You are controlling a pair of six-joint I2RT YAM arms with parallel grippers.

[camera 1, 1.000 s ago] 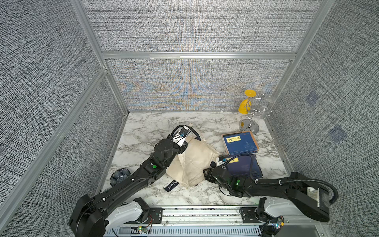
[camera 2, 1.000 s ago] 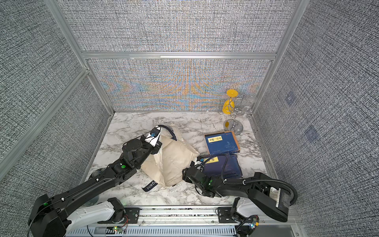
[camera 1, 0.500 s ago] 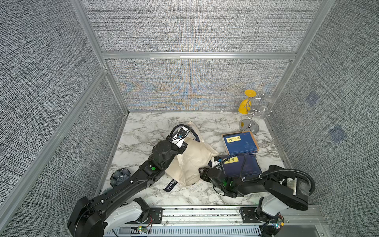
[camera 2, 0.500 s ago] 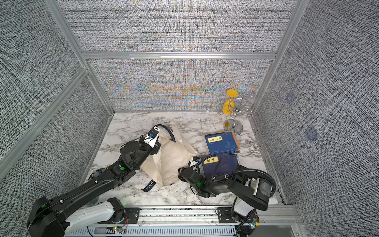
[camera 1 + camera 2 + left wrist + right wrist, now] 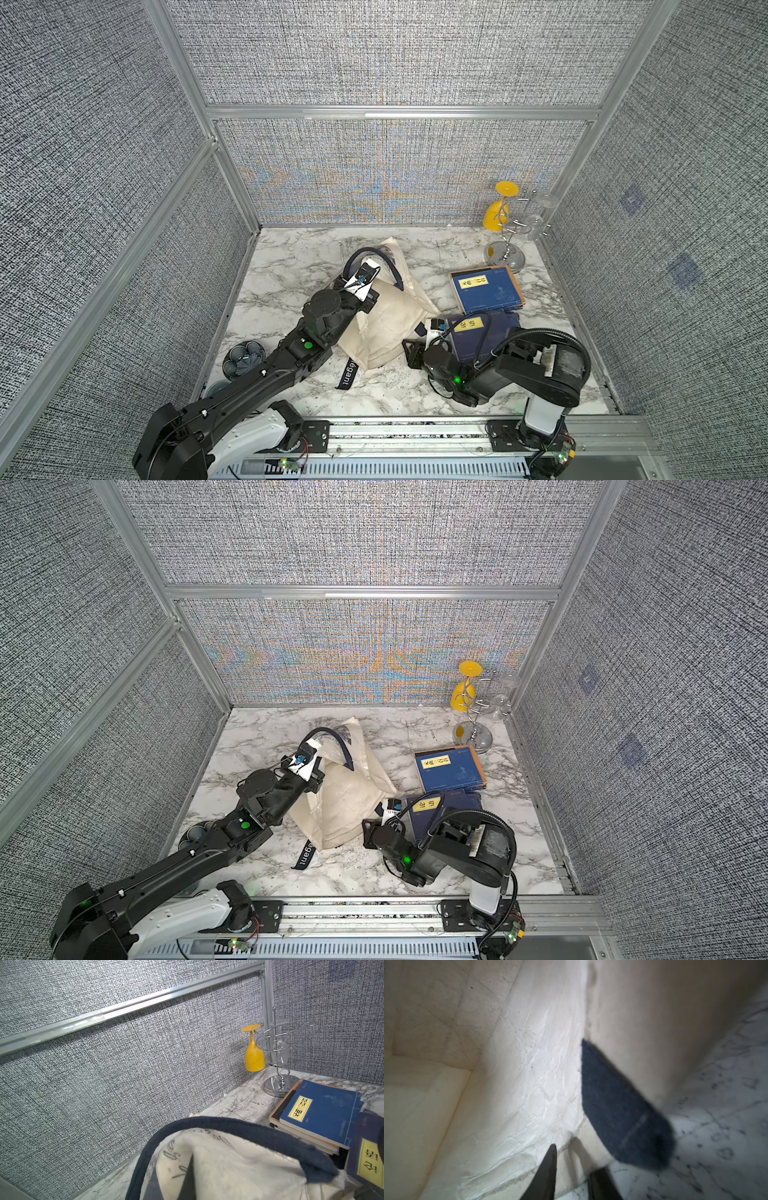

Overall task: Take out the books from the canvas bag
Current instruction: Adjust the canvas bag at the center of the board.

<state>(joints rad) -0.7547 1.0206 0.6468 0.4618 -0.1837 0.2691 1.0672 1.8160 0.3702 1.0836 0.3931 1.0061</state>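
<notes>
Canvas bag (image 5: 390,320) lies slumped at the centre of both top views, its upper corner tented up where the left gripper (image 5: 369,296) is clamped tight on the cloth. Right of it, on the marble tabletop (image 5: 291,266), the books (image 5: 486,289) are out: a stack in the middle right of the frame and, just below it, another book (image 5: 484,338) whose yellow label shows, with the right arm still over its lower part. Its right gripper (image 5: 413,353) has swung to the bag's mouth, and the jaws have narrowed yet stand a little apart. We judge the visible books delivered, and this step a check or a reach for anything left inside. Only the right wrist view looks into the bag: pale lining, bare as far as it shows, with the hem lying between the black fingertips (image 5: 550,1174), not pinched as far as we can see. The left wrist view also shows the navy handle (image 5: 228,1124) looping over the cloth and the stack to be several thin volumes.
</notes>
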